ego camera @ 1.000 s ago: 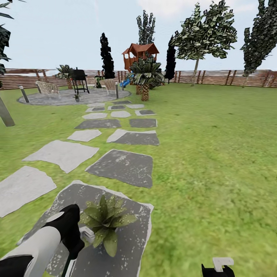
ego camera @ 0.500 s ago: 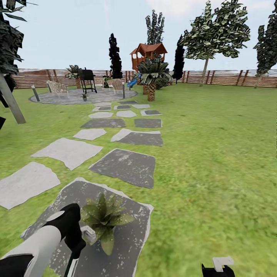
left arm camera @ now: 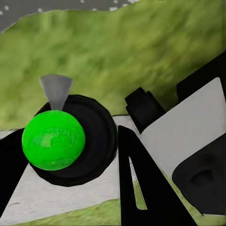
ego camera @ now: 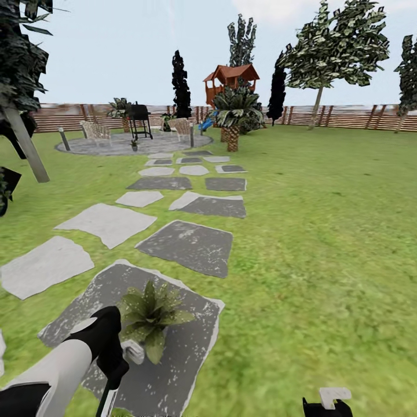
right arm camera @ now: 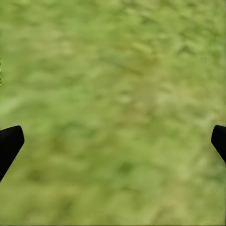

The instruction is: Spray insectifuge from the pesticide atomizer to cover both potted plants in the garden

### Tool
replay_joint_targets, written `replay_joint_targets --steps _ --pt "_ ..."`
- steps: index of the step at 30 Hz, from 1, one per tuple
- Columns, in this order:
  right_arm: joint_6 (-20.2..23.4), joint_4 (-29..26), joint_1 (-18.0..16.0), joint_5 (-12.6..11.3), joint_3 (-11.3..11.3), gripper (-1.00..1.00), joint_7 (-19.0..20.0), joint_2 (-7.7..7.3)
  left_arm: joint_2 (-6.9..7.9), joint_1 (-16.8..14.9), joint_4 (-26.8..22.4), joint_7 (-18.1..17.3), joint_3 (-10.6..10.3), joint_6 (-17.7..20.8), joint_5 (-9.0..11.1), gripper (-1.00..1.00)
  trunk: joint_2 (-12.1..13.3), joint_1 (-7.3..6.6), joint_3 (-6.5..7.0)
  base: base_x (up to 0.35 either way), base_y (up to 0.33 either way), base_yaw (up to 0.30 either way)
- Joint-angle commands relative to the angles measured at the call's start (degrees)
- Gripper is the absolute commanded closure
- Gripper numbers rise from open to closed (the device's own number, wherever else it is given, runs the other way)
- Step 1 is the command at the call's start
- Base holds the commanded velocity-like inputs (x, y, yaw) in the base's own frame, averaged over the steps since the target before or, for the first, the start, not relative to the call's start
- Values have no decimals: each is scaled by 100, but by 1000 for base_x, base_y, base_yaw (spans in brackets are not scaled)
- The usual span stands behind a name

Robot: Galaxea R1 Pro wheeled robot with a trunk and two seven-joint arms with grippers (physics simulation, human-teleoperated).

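Garden lawn (ego camera: 324, 243) ahead w/ stepping stones (ego camera: 185, 246) running up to a round grey patio (ego camera: 133, 143) by the brown slatted fence (ego camera: 347, 116). Nearest dark stone (ego camera: 179, 347) carries one potted plant (ego camera: 149, 315), low rosette of pointed green leaves, pot hidden under foliage. Second small potted plant (ego camera: 134, 143) far off on the patio, near a black grill (ego camera: 139, 116) and pale chairs (ego camera: 95, 132). Left gripper (ego camera: 119, 356) at lower left of head view, just beside the near plant's leaves, touching or not can't tell. In left wrist view, left gripper (left arm camera: 89, 160) clamped on the pesticide atomizer (left arm camera: 70, 141): black round body end-on, bright green cap, grey nozzle tip, black fingers (left arm camera: 136, 188) either side, grass and stone edge below. Right gripper (ego camera: 327, 405) at bottom edge of head view, over grass. In right wrist view, black fingertips (right arm camera: 9, 143) at opposite edges, spread wide, holding nothing, blurred lawn between. Palm-like plant (ego camera: 234, 113) and red playhouse (ego camera: 230, 81) beyond the patio.
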Motion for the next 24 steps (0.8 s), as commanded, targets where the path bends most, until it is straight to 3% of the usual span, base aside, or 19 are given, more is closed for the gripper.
replay_joint_targets --steps 1,9,17,20,23,24 --pt "-28 11 -6 60 -41 -100 -13 -1 -2 -1 -7 -40 31 55 -42 100 -2 -1 -8 59 -196 257" --pt "-27 11 -6 67 -41 -100 -11 -5 -6 139 81 93 49 57 -11 100 -2 -1 -26 37 -42 253" --pt "-26 11 -6 69 -41 -100 -11 -7 10 155 59 131 60 57 -19 100 -2 -1 -28 60 -173 31" --pt "-26 11 -6 69 -41 -100 -12 -7 10 161 84 530 62 65 -7 100 -2 -1 -28 95 -261 222" --pt "-26 16 -6 69 -41 -100 -11 -7 5 177 89 628 68 66 16 100 -2 -1 -28 95 -262 270" --pt "-26 18 -6 69 -41 -100 -10 -7 3 209 88 642 69 66 108 100 -2 -1 -28 94 -262 275"
